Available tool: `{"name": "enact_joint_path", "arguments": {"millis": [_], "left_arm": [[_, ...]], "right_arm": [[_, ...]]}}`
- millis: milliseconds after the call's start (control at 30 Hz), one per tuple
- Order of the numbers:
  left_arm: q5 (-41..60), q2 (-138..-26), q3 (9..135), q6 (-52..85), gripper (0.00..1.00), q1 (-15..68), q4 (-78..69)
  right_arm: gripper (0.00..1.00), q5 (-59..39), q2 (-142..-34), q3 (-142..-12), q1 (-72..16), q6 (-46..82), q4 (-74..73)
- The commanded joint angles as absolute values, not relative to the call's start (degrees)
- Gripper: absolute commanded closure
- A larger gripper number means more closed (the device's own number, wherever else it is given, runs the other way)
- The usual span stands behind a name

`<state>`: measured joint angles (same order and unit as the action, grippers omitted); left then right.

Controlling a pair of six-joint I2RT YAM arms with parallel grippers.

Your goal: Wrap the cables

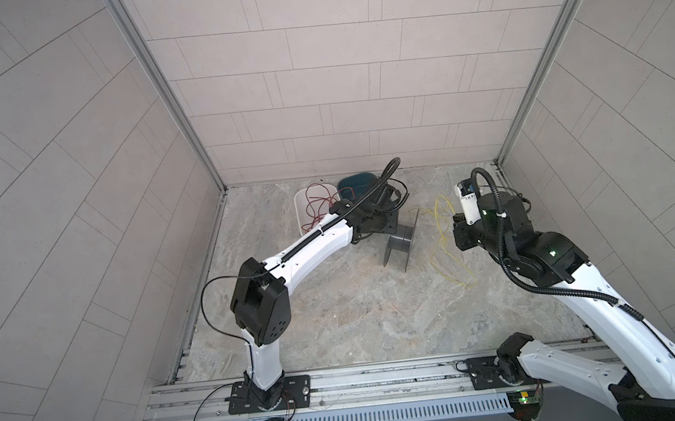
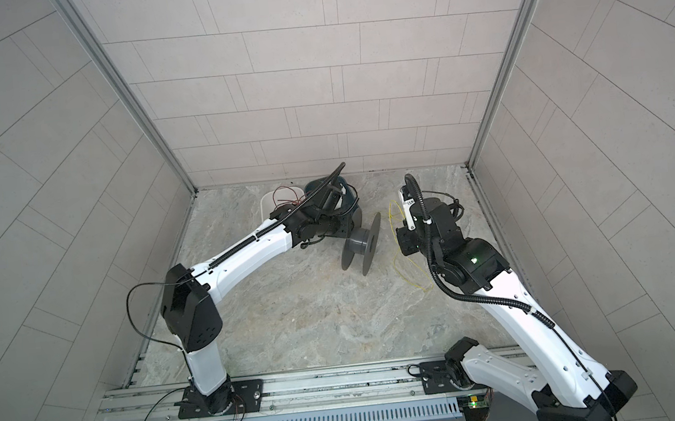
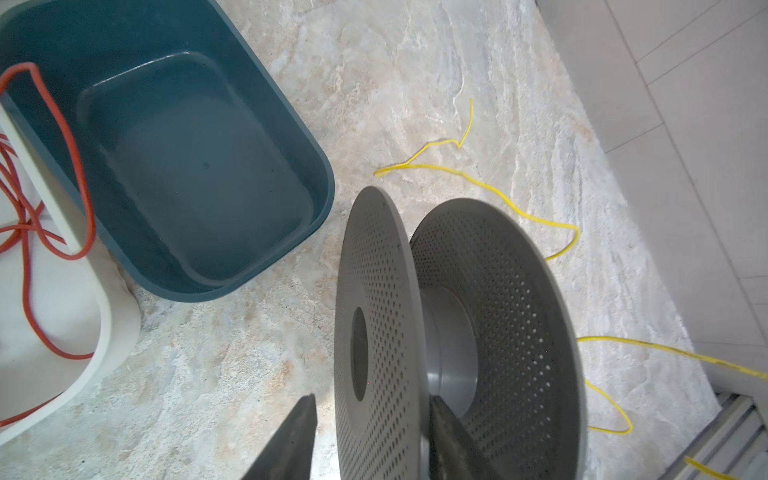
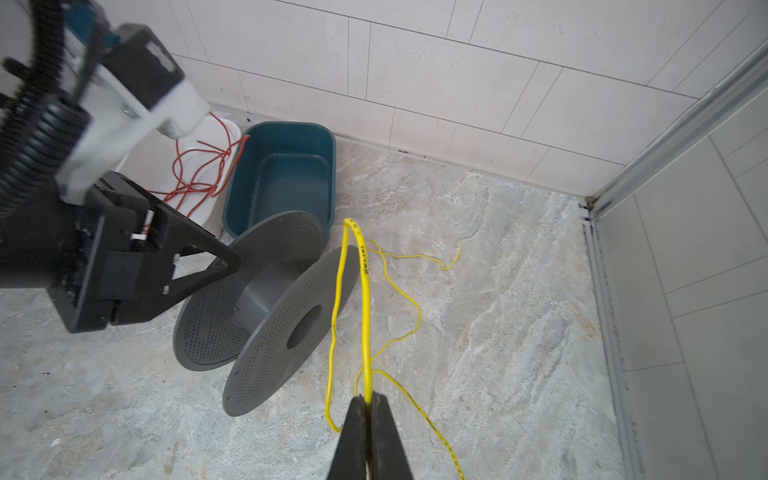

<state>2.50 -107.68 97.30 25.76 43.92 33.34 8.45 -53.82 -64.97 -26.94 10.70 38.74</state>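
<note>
Now the right gripper is pinched tight on a loop of the yellow cable, the rest trailing on the table right of the grey spool. The left gripper straddles the spool's left flange, jaws not yet clamped. Hub bare: next, steady the spool and lift cable over the right flange. Blue tub and red wire sit far-left, out of the way.

The near half of the worktop lies bare. Farther back the grey spool stands on its flanges, with only a narrow strip of worktop between it and the teal bin. The white bin sits beside that. Loose yellow cable loops lie right of the spool.
</note>
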Motion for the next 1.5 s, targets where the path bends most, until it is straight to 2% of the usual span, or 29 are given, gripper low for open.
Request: {"name": "enact_joint_path", "arguments": {"millis": [0,167,300,500,567,900,1067,1200,1467], "left_arm": [[0.8,-108.5,99.1,25.1,0.61,44.4,34.0],[0.2,-109.2,99.4,24.9,0.65,44.6,34.0],[-1.2,-109.6,99.6,24.2,0.73,45.0,34.4],[-2.6,-109.2,100.2,23.2,0.95,44.9,36.2],[-3.4,-108.5,100.3,22.4,1.0,45.0,37.1],[-8.0,-100.4,95.7,12.7,1.0,44.8,42.3],[-11.3,-95.2,89.2,9.6,1.0,44.0,41.6],[-9.0,-91.4,83.0,8.9,1.0,41.8,39.7],[-9.0,-87.9,76.4,8.7,1.0,40.5,35.6]], "right_arm": [[1.0,6.2,-51.1,-61.4,-26.7,11.8,30.2],[1.0,6.5,-51.0,-59.1,-26.7,11.7,27.6],[1.0,6.2,-51.3,-58.9,-26.8,11.8,27.2],[1.0,3.6,-52.2,-58.2,-26.8,12.1,25.2],[1.0,2.7,-52.0,-57.3,-26.7,12.3,23.0],[1.0,-7.4,-51.9,-50.4,-26.7,13.1,5.0],[1.0,-11.5,-53.4,-45.9,-26.8,15.8,-5.4],[1.0,-14.4,-55.2,-43.0,-26.8,18.5,-13.5],[1.0,-19.2,-60.0,-43.6,-26.7,21.0,-18.6]]}}
